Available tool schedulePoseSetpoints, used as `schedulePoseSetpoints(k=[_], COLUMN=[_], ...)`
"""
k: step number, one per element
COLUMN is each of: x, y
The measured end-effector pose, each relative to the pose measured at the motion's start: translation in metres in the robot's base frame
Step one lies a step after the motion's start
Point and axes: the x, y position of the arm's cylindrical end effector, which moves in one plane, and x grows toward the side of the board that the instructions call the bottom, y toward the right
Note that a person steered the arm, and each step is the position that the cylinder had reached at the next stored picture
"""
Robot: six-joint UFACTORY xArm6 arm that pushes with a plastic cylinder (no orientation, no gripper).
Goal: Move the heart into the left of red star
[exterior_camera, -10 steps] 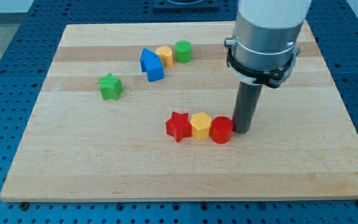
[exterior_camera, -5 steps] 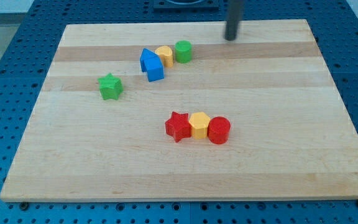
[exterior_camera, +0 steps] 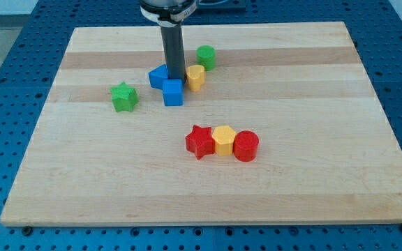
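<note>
The yellow heart (exterior_camera: 195,77) lies near the board's top middle, just right of my tip (exterior_camera: 176,79). The rod comes down from the view's top and its tip stands between the heart and a blue triangular block (exterior_camera: 158,77), right above a blue cube (exterior_camera: 174,93). The red star (exterior_camera: 200,142) lies lower, near the board's middle, at the left end of a row with a yellow hexagon block (exterior_camera: 224,140) and a red cylinder (exterior_camera: 246,146). The heart is well above the star and apart from it.
A green cylinder (exterior_camera: 205,56) stands up and right of the heart. A green star (exterior_camera: 123,97) lies toward the view's left. The wooden board (exterior_camera: 326,174) rests on a blue perforated table.
My tip moved from beside the red cylinder to the board's top, then down among the blue blocks. The heart shifted right and down from the blue blocks; the blue cube moved down.
</note>
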Motion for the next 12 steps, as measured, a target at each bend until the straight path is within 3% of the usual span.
schedulePoseSetpoints(k=[2, 3, 4, 5, 6, 8, 10, 12], x=[-0.049, -0.016, 0.045, 0.041, -0.002, 0.028, 0.033, 0.033], y=[0.006, 0.028, 0.028, 0.028, 0.033, 0.084, 0.009, 0.084])
